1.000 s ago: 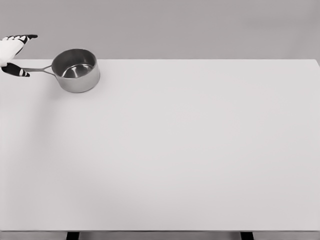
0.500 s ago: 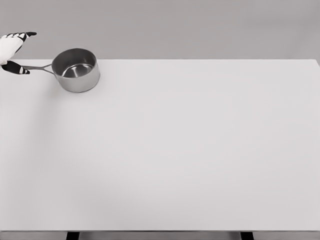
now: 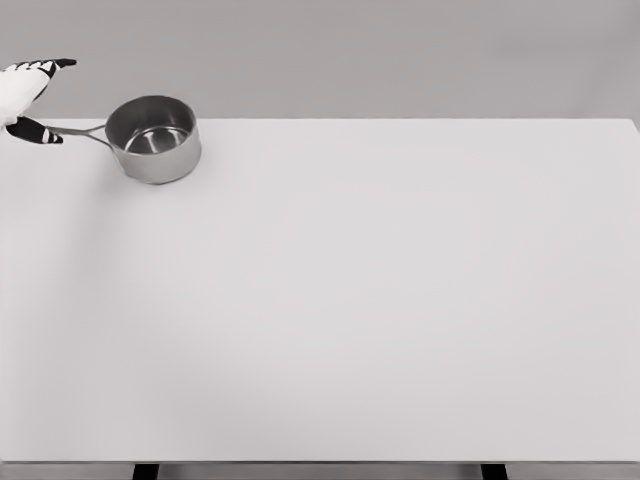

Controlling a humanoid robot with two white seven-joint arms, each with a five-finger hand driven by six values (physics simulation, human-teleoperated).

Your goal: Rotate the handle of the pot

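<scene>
Head view: left hand [image 3: 25, 95] edge-cropped.

Only the pot [image 3: 153, 139] at the far-left corner blocks passage; the table [image 3: 380, 300] beyond it lies open

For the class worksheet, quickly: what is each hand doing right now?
Left hand: at the far left edge, fingers spread, thumb at the saucepan handle's tip; no closed grasp visible.
Right hand: not in view.

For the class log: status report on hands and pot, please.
Left hand at the far left edge, a fingertip at the pot handle end, grip unclear. Right hand out of view. Pot upright on table. Nothing in the way.
</scene>
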